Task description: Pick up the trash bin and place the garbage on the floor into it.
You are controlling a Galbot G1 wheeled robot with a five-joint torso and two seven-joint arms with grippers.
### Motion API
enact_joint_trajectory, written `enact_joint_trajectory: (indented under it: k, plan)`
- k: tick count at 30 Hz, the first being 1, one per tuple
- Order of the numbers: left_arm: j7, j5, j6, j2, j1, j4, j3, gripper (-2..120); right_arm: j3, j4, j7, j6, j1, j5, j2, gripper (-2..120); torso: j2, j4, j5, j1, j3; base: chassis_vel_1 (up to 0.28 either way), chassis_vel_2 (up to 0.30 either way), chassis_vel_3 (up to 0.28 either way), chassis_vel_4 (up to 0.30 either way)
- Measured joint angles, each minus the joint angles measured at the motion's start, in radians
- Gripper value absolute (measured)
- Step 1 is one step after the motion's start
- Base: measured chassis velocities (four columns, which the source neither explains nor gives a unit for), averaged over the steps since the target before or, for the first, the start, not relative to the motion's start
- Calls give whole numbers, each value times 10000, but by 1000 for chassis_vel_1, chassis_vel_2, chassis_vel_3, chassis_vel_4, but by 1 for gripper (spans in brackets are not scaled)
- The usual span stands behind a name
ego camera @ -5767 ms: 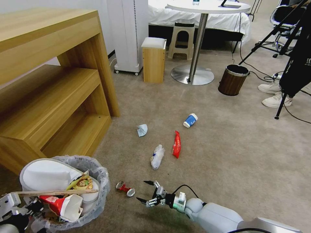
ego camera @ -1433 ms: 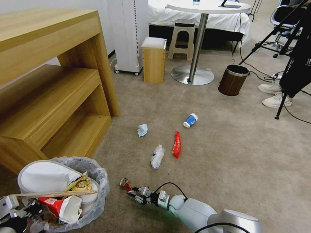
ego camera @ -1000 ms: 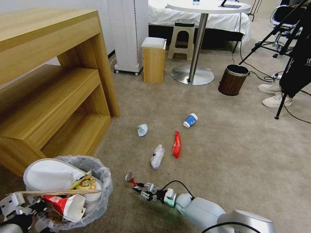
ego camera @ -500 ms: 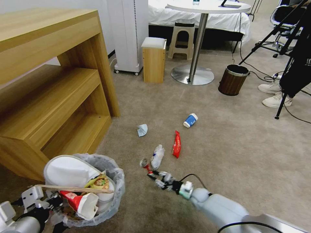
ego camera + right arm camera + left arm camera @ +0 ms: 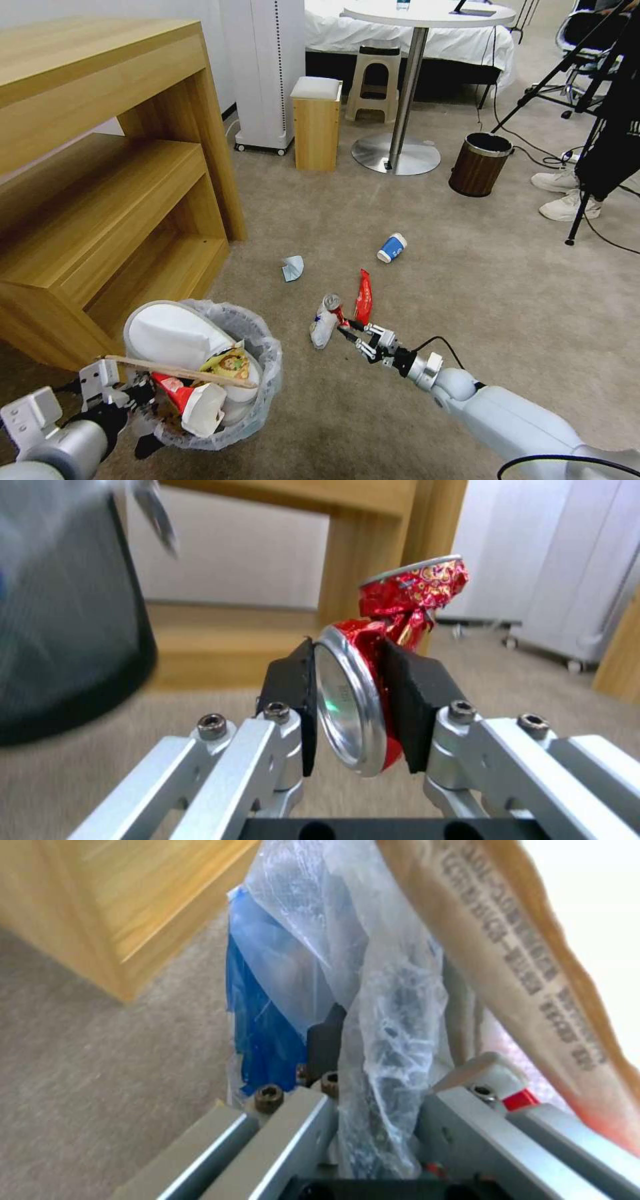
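Observation:
The trash bin [image 5: 269, 351], lined with a crinkled plastic bag, hangs low at my left, and my left gripper [image 5: 132, 392] is shut on its rim. In the left wrist view the fingers [image 5: 303, 1120] pinch the bag [image 5: 393, 1005] beside the blue patch [image 5: 263, 1045]. A white slipper [image 5: 170, 333], a wooden stick [image 5: 180, 373] and a red-white carton [image 5: 193, 408] fill it. My right gripper [image 5: 351, 331] is shut on a crushed red can [image 5: 331, 305], held above the floor; its pads clamp the can [image 5: 373, 670]. A crushed bottle [image 5: 321, 330], red wrapper [image 5: 363, 300], blue cup [image 5: 391, 247] and tissue [image 5: 292, 268] lie on the carpet.
A wooden shelf unit [image 5: 113, 167] stands at the left. Farther off are a wooden box stool [image 5: 317, 127], a round table's pedestal [image 5: 399, 150], a brown wood-grain bin [image 5: 480, 165], tripod legs [image 5: 580, 213] and a person's white shoes [image 5: 567, 197].
My right gripper closed on the red can, lifted it off the carpet and carried it up and away from me. My left arm has swung the bin to the right.

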Motion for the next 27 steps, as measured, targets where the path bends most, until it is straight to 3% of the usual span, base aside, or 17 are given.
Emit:
enact_joint_trajectory:
  k: [8, 16, 27]
  plan:
    - [810, -94, -27, 969, -962, 726, 463, 0, 126, 1647, 390, -26, 270, 294, -631, 22, 0, -3, -2, 1, 1, 0, 0, 0, 0]
    - [992, -89, 47, 1103, -1064, 1000, 633, 0, 14, 2643, 1207, -167, 398, -132, -870, 22, 0, -1, -2, 1, 1, 0, 0, 0, 0]
    - [1067, -55, 105, 1172, -1002, 1058, 683, 0, -443, 3561, 1508, -432, 1069, -151, -1150, 22, 0, 0, -2, 0, 0, 0, 0, 0, 0]
